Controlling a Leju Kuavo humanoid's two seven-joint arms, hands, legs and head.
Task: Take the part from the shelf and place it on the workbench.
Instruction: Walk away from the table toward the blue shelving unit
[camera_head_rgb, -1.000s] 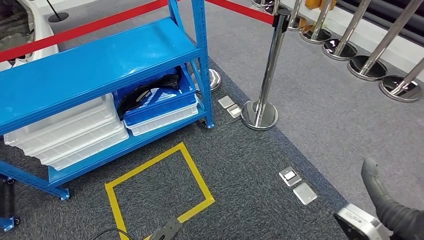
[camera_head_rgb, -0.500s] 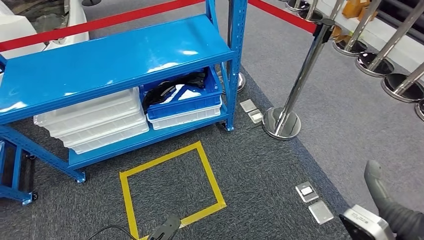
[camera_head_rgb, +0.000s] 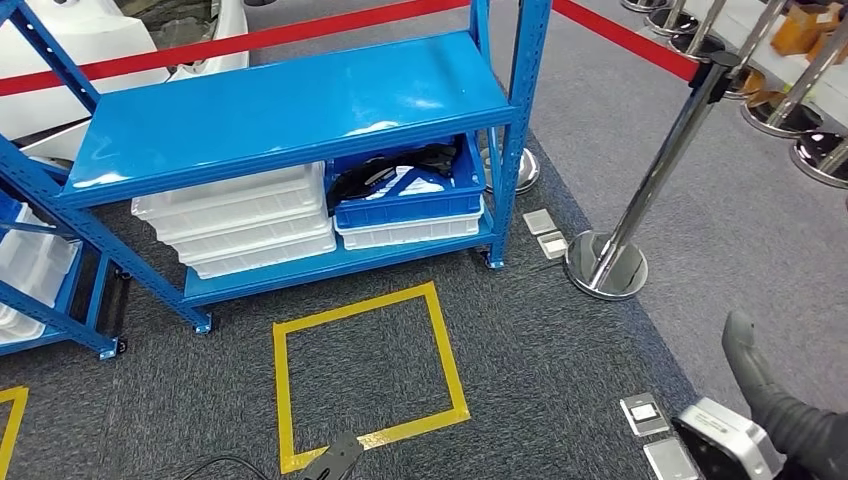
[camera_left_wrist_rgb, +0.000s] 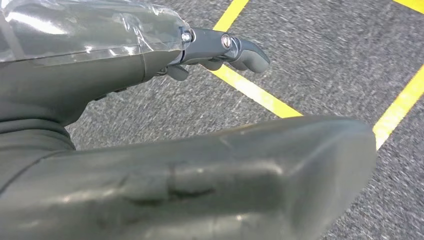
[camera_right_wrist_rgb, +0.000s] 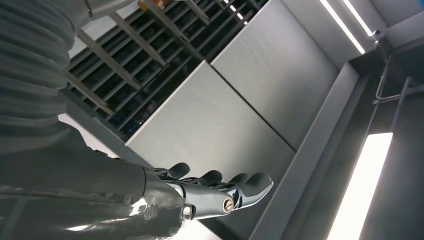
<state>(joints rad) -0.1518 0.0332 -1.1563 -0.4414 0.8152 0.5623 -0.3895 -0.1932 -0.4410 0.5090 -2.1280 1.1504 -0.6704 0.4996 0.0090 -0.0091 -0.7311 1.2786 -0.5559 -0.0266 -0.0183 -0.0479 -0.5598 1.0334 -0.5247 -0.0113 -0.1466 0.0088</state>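
The black part (camera_head_rgb: 398, 168) lies in a blue bin (camera_head_rgb: 410, 211) on the lower level of the blue shelf (camera_head_rgb: 290, 100), at its right end. My left hand (camera_head_rgb: 336, 457) (camera_left_wrist_rgb: 210, 47) hangs low over the carpet by the yellow tape square (camera_head_rgb: 367, 364), well short of the shelf. Its fingers are stretched out with nothing in them. At the lower right, my right hand (camera_head_rgb: 775, 415) (camera_right_wrist_rgb: 200, 192) is raised with its fingers straight and spread, also holding nothing.
Stacked white trays (camera_head_rgb: 240, 220) fill the shelf's lower level left of the bin. A chrome stanchion (camera_head_rgb: 607, 265) with a red rope stands right of the shelf. Metal floor plates (camera_head_rgb: 645, 413) lie near my right hand. A second blue rack (camera_head_rgb: 40, 270) stands at the left.
The whole picture has slid to the right, so the camera has turned left; the shelf now sits more central and a second rack has come in. Both hands stay as before.
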